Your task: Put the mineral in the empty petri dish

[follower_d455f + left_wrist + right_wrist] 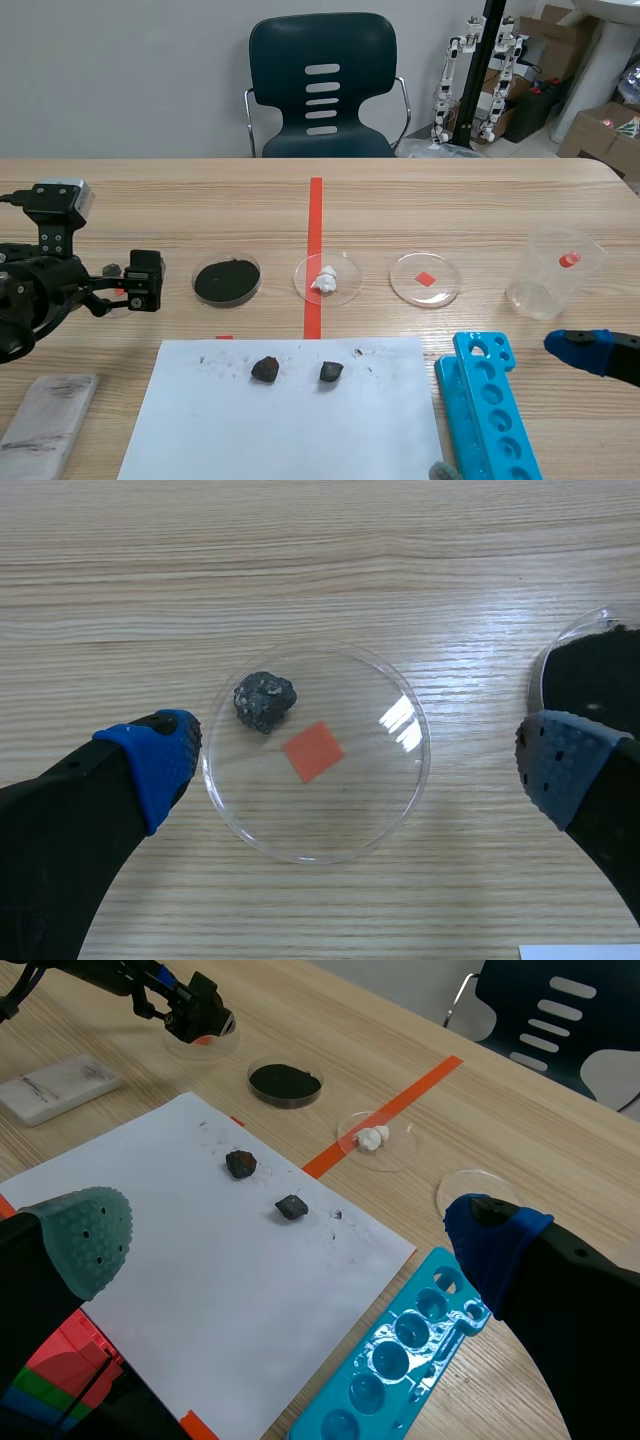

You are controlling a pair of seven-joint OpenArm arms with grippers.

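- Scene view: your tabletop point(450, 200) is pale wood crossed by one orange tape line. A dark chair point(322, 85) stands behind it against a grey wall, with boxes in the far right corner. The left arm point(40, 290) lies low, its wrist aimed inward toward the powder dish point(227, 280). Of the right arm point(620, 358) you see only a blue tip and a grey-green one, held well above the table at its own side. A rock point(265, 369) and a second rock point(331, 372) lie on the paper point(285, 430).
- Left wrist view: your left jaws are spread, with the pads point(150, 765) either side of a clear dish point(390, 800) on the wood. The mineral point(265, 701) sits inside that dish, near the rim on the blue pad's side, just beside an orange square seen through the glass. It is a rough dark-grey lump with no clear long axis or facing.
- Right wrist view: your right jaws are spread wide on nothing, above the table. A blue rack point(410, 1360) lies beside the blue-padded finger.
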